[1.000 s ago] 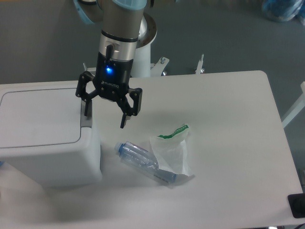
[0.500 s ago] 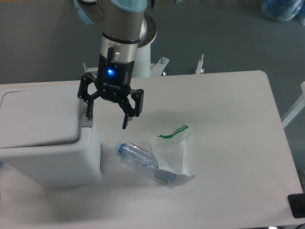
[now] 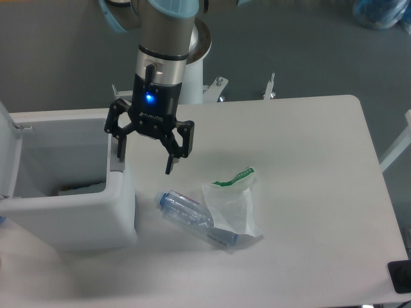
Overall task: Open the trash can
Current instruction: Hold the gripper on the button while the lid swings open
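Note:
The white boxy trash can (image 3: 96, 221) stands at the left of the table. Its lid (image 3: 9, 154) is swung up and stands nearly upright at the far left, so the inside shows. My gripper (image 3: 144, 163) is open, with one finger (image 3: 120, 149) at the can's right rim by the grey push tab (image 3: 114, 170) and the other finger (image 3: 171, 160) hanging over the table to the right of the can. It holds nothing.
A clear plastic bottle (image 3: 186, 213) lies on the table just right of the can, partly under a clear plastic bag (image 3: 232, 205) with a green strip. The table's right edge is at the far right.
The lid, flat and shut a second ago, lifted at its edge and has now swung up to the left. My gripper has barely moved.

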### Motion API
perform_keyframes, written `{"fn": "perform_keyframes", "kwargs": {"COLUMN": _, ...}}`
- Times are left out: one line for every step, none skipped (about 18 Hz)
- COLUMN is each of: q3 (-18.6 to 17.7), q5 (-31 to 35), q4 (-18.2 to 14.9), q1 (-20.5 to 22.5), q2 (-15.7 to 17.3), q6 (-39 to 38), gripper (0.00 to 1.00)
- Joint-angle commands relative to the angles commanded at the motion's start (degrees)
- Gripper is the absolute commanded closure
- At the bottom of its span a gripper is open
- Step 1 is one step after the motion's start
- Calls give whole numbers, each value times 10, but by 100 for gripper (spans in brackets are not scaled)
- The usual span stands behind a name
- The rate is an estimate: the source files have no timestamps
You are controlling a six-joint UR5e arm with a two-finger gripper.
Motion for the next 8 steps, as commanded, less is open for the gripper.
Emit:
{"fn": "perform_keyframes", "kwargs": {"q3": 7, "q5": 0, "q4": 3, "q1": 4, "q2": -5, "q6": 1, "gripper": 0}}
{"fn": "perform_keyframes", "kwargs": {"q3": 13, "q5": 1, "q4": 4, "q1": 6, "q2": -10, "q6": 1, "gripper": 0}}
{"fn": "perform_keyframes", "kwargs": {"q3": 18, "q5": 0, "q4": 4, "q1": 11, "q2": -11, "q6": 1, "gripper": 0}}
{"fn": "perform_keyframes", "kwargs": {"q3": 20, "q5": 1, "q4": 5, "q1": 25, "q2": -11, "q6": 2, "gripper": 0}}
{"fn": "perform_keyframes", "kwargs": {"q3": 24, "q5": 2, "q4": 6, "q1": 32, "q2": -12, "q6": 8, "gripper": 0}}
{"fn": "perform_keyframes", "kwargs": {"q3": 25, "q5": 3, "q4": 5, "q1": 36, "q2": -12, "q6": 21, "gripper": 0}}
{"fn": "perform_keyframes", "kwargs": {"q3": 24, "q5": 3, "q4": 5, "q1": 47, "q2": -12, "q6": 32, "gripper": 0}}
{"fn": "perform_keyframes", "kwargs": {"q3": 21, "q5": 3, "q4": 4, "q1": 61, "q2": -11, "q6": 39, "gripper": 0}}
